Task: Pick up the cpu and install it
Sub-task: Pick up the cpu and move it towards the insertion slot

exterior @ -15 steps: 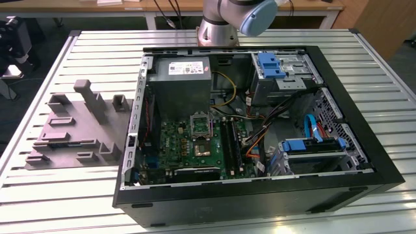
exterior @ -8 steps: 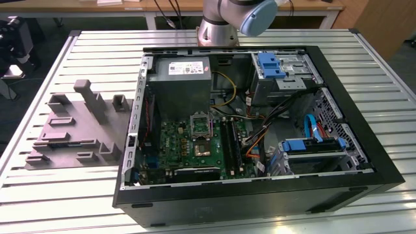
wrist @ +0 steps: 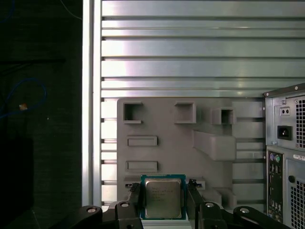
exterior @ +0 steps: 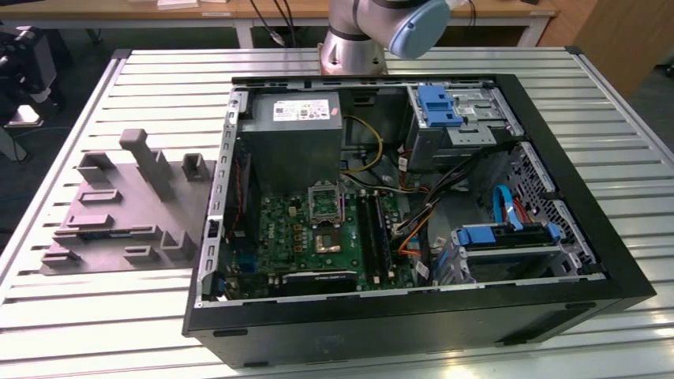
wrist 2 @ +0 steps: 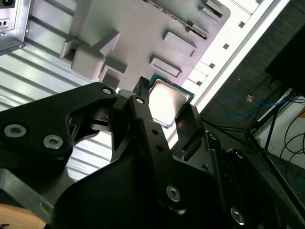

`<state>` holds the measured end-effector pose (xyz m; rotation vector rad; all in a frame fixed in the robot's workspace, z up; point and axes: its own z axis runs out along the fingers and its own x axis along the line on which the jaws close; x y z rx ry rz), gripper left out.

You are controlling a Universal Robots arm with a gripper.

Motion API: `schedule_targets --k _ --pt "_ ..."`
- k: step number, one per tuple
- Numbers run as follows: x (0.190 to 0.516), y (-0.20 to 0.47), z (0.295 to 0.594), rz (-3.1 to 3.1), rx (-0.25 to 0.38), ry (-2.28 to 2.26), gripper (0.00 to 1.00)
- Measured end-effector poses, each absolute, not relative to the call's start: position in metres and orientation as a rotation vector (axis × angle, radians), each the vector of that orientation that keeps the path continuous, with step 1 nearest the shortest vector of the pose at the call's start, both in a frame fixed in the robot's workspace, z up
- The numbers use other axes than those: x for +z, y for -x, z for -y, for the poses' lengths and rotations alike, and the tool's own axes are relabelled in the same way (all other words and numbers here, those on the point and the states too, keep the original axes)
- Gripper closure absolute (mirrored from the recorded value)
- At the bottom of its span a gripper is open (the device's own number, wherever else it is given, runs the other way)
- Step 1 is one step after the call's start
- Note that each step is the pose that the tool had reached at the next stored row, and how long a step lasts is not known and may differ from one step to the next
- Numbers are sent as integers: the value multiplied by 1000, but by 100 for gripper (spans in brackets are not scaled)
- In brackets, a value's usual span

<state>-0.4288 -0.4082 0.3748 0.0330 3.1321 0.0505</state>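
Observation:
The cpu (wrist: 163, 198) is a small square chip with a pale metal top and a green edge. My gripper (wrist: 163, 191) is shut on it, one black finger (wrist: 135, 200) against each of two opposite sides. The chip hangs in the air above the grey moulded fixture plate (wrist: 214, 167). The second wrist view shows the same grasp, with the cpu (wrist 2: 167, 101) between the fingertips (wrist 2: 143, 98). In the exterior view the metal-framed socket (exterior: 327, 238) with a dark centre lies on the green motherboard (exterior: 284, 237) inside the open computer case (exterior: 589, 237).
The grey fixture plate (exterior: 116, 213) with raised blocks lies on the slatted table at the exterior view's left of the case. Inside the case are a grey power supply box (exterior: 295, 134), blue drive brackets (exterior: 439, 106) and loose cables (exterior: 421, 213). The arm's base (exterior: 358, 39) stands behind the case.

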Motion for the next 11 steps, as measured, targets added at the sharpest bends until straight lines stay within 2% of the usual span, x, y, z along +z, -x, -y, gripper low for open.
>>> schedule_targets --k 11 --pt "375 426 408 -3132 51 -33 53"
